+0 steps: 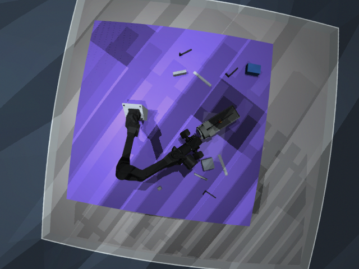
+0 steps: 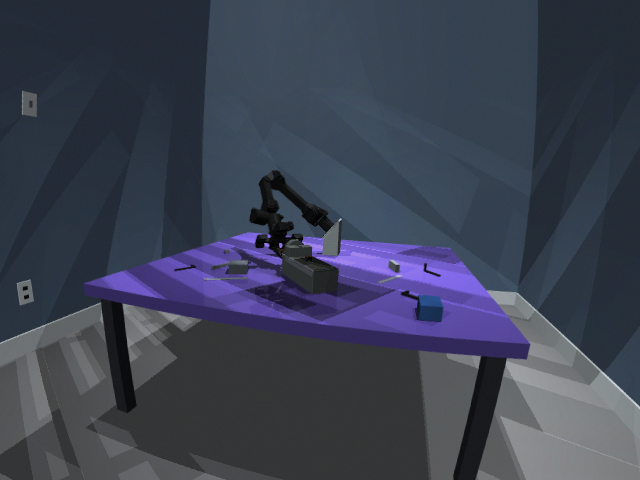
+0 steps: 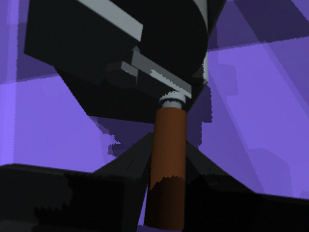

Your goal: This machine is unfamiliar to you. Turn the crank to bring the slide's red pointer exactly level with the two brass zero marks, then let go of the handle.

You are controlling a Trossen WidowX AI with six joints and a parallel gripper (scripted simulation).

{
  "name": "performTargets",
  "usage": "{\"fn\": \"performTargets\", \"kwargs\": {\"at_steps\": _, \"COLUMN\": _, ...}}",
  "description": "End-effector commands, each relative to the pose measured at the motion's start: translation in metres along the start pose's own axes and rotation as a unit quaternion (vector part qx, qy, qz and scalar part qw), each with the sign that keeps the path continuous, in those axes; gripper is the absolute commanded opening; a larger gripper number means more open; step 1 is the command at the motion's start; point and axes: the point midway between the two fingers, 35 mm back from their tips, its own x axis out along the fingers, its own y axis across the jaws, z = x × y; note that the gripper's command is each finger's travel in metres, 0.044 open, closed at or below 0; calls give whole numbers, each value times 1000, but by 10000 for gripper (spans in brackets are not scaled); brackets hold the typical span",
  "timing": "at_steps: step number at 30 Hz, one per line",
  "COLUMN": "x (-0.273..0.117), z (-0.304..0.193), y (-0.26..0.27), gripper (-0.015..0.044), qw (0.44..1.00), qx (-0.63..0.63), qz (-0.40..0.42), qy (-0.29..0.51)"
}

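Machine (image 1: 224, 119) (image 2: 313, 273): right of centre in the top view, near centre in the exterior view, on the purple surface (image 1: 107, 179) (image 2: 289, 315). Its crank handle (image 3: 169, 145), orange-brown, is low centre in the wrist view, gripped by the end effector (image 1: 199, 137) (image 2: 281, 252) (image 3: 164, 140). Pointer level with marks: cannot tell, too small. Blue block (image 1: 253, 69) (image 2: 429, 308): upper right of the top view, well apart from the machine.
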Motion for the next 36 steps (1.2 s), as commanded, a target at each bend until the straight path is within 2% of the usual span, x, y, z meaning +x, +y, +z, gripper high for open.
{"fn": "performTargets", "kwargs": {"at_steps": 1, "x": 6, "z": -6, "y": 5, "gripper": 0, "qw": 1000, "qx": 0, "qz": 6, "qy": 5}}
{"fn": "performTargets", "kwargs": {"at_steps": 36, "x": 9, "z": -9, "y": 12, "gripper": 0, "qw": 1000, "qx": 0, "qz": 6, "qy": 5}}
